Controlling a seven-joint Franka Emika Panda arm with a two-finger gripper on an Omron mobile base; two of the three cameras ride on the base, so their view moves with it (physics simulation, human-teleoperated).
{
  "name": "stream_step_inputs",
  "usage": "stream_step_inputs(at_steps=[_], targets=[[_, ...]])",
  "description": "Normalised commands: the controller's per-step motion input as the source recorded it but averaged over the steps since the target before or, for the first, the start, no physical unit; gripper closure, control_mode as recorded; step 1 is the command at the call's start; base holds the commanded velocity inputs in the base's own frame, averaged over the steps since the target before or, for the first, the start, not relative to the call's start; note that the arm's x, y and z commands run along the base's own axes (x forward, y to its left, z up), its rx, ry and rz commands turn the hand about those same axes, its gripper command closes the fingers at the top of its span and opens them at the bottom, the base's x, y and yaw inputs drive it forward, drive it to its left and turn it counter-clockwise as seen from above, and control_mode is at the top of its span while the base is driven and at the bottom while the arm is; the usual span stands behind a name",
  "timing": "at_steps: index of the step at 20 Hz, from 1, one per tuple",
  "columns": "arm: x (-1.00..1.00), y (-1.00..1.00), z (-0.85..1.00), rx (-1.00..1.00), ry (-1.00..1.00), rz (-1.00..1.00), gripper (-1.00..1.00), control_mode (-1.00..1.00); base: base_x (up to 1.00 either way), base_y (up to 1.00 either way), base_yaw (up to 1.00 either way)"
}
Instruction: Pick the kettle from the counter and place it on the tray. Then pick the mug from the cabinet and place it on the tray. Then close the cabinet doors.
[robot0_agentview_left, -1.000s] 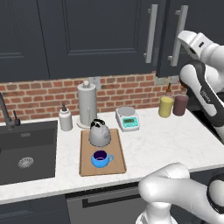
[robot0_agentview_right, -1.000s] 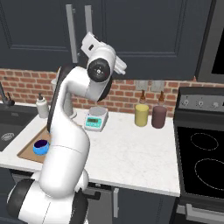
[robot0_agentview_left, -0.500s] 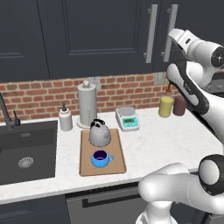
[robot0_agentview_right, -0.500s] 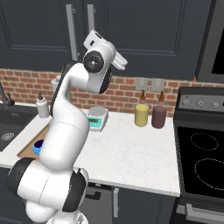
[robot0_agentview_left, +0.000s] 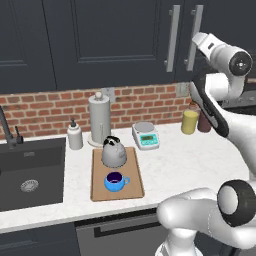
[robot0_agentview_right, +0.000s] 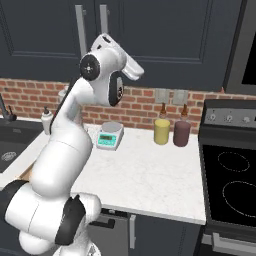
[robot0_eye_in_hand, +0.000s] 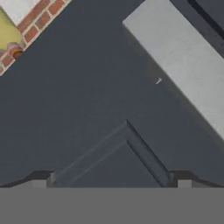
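Observation:
The grey kettle (robot0_agentview_left: 114, 153) stands at the back of the wooden tray (robot0_agentview_left: 134, 186) on the white counter (robot0_agentview_left: 185, 165). The blue mug (robot0_agentview_left: 115, 181) sits on the tray just in front of it. Both dark cabinet doors (robot0_agentview_left: 115, 40) are shut, and their grey bar handles (robot0_agentview_left: 171, 38) hang side by side. My hand is up at the right door, close to its handle (robot0_agentview_left: 195, 37). In the hand view my gripper (robot0_eye_in_hand: 111, 183) is open, its tips (robot0_eye_in_hand: 39, 183) wide apart, facing the door panel with the grey handle (robot0_eye_in_hand: 183, 57) just above.
Behind the tray stand a paper-towel roll (robot0_agentview_left: 99, 120), a soap bottle (robot0_agentview_left: 75, 136) and a small scale (robot0_agentview_left: 146, 135). A yellow jar (robot0_agentview_left: 189, 121) and a dark red jar (robot0_agentview_left: 203, 121) sit by the brick wall. The sink (robot0_agentview_left: 30, 172) lies to the left, and the stove (robot0_agentview_right: 235, 175) to the right.
The upper arm and wrist have turned, and the hand has shifted slightly left along the cabinet door. Kettle, mug and tray have not moved.

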Motion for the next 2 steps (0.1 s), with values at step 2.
stream_step_inputs(at_steps=[2], targets=[[0.21, 0.0, -0.15, 0.0, 0.03, -0.18, -1.0, -1.0, 0.0, 0.0, 0.0]])
